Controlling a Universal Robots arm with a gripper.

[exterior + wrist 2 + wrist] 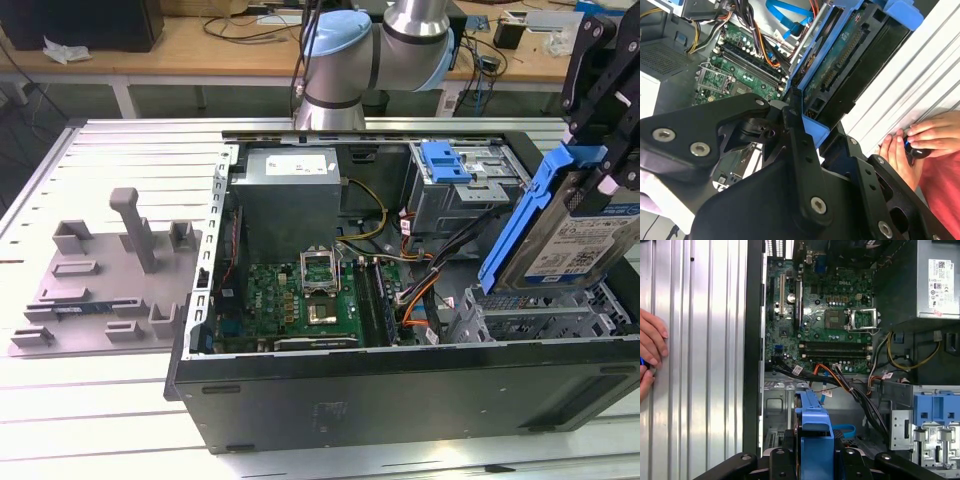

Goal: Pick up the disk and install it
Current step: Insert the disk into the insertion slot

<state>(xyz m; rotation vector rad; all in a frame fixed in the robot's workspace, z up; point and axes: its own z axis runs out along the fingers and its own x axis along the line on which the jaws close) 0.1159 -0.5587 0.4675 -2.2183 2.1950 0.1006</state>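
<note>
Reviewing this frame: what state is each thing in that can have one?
Silver hard disk in blue plastic carrier: held in the air, tilted, not seated in the case.
Black gripper: shut on the disk's carrier.
Dark grey computer case: lying on its side, side panel off, inside exposed.
Metal processor socket: load plate flipped open.
</note>
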